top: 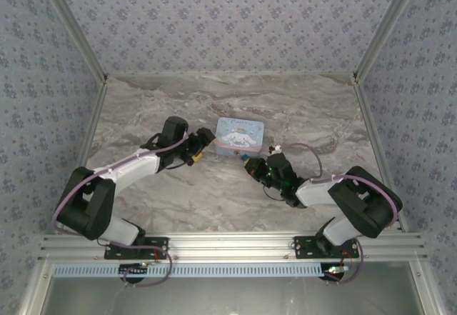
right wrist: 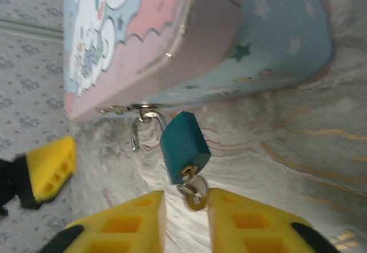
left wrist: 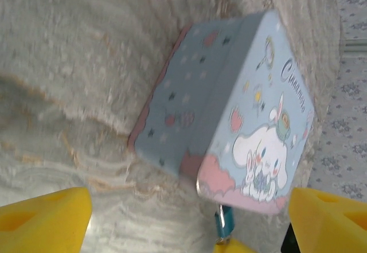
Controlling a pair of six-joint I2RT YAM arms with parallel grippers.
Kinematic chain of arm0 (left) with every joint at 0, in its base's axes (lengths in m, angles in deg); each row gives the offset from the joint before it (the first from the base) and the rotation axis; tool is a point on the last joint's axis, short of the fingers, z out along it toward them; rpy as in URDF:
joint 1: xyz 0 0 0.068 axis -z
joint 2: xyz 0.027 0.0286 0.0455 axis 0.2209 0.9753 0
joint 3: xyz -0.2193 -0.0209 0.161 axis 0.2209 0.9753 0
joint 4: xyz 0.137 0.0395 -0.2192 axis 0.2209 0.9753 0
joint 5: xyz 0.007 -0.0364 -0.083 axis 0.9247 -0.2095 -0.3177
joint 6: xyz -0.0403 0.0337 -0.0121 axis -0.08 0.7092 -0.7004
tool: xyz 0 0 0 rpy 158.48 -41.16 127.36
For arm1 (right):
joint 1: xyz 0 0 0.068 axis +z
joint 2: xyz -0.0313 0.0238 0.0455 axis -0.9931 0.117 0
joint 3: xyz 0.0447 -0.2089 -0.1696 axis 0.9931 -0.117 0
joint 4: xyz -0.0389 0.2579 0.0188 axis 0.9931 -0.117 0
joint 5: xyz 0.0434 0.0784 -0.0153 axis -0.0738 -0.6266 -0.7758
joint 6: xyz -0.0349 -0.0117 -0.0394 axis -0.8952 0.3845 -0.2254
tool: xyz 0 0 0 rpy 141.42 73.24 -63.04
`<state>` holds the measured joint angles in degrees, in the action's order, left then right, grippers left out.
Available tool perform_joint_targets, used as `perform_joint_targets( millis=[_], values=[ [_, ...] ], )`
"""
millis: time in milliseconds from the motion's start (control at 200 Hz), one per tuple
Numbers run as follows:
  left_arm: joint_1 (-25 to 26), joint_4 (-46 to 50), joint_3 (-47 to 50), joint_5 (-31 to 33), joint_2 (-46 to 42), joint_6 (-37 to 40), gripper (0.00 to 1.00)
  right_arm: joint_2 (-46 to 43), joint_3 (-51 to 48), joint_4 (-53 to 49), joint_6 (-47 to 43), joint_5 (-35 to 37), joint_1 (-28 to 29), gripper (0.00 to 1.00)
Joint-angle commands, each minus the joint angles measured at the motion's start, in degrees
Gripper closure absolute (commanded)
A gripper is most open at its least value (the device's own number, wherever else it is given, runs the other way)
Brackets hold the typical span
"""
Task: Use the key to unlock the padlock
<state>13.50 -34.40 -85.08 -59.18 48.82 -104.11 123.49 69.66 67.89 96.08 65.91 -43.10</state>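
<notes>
While key point(right wrist: 194, 193) sits in padlock point(right wrist: 183, 146), tin point(right wrist: 275, 35) shut

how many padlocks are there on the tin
1. The padlock hangs by its shackle from the clasp at the tin's front edge, with the key in its bottom, just ahead of the right gripper. The tin's far sides are hidden.

Teal-blue padlock point(right wrist: 183, 144) with a silver shackle and a silver key point(right wrist: 194, 193). The tin point(top: 239, 135) is pale blue with pink scalloped trim, small stars and a white long-eared cartoon animal. The table point(top: 214, 201) is grey-beige marble with wavy veins. The walls point(top: 228, 15) are blue-grey with a small floral print. The left gripper point(left wrist: 189, 207) and right gripper point(right wrist: 187, 204) have bright yellow fingers. The arms point(top: 136, 166) are black and white.
</notes>
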Motion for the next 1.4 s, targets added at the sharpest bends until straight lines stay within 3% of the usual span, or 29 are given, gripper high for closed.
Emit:
perform_joint_targets(
  millis=[0, 250, 440, 620, 794, 1009, 1239, 1394],
  values=[
    [-1.4, 1.5, -5.0, -2.2, 3.2, 6.4, 0.10, -3.9, 0.7, -9.5, -0.1, 2.9, -0.4, 0.63],
    [-2.5, 3.4, -15.3, -9.6, 14.3, 12.0, 0.10, -15.8, 1.4, -23.8, -9.3, 8.6, -1.3, 0.27],
    [-2.4, 4.6, -20.5, -13.9, 21.3, 14.0, 0.14, -22.4, 0.6, -26.1, -15.9, 7.2, -2.8, 0.01],
    [-2.3, 5.1, -20.6, -15.3, 24.0, 15.4, 0.16, -23.3, -0.4, -22.8, -19.1, 0.8, -4.6, 0.00],
    [-2.4, 6.1, -16.4, -11.2, 22.8, 16.1, 0.19, -22.0, -0.3, -19.4, -21.9, -4.1, -5.2, 0.00],
    [-2.4, -0.6, -5.1, -9.0, 17.6, 9.3, 0.25, -15.5, 1.2, -12.4, -23.8, -10.5, -5.2, 0.00],
    [-1.6, -6.6, 5.9, -7.2, 11.2, 2.7, 0.27, -5.5, 1.9, -0.5, -27.7, -12.9, -3.9, 0.11],
    [-1.0, -5.4, 8.5, -5.0, 7.5, 1.7, 0.27, -2.4, 3.1, 0.7, -29.4, -13.1, -3.1, 0.15]
  ],
)
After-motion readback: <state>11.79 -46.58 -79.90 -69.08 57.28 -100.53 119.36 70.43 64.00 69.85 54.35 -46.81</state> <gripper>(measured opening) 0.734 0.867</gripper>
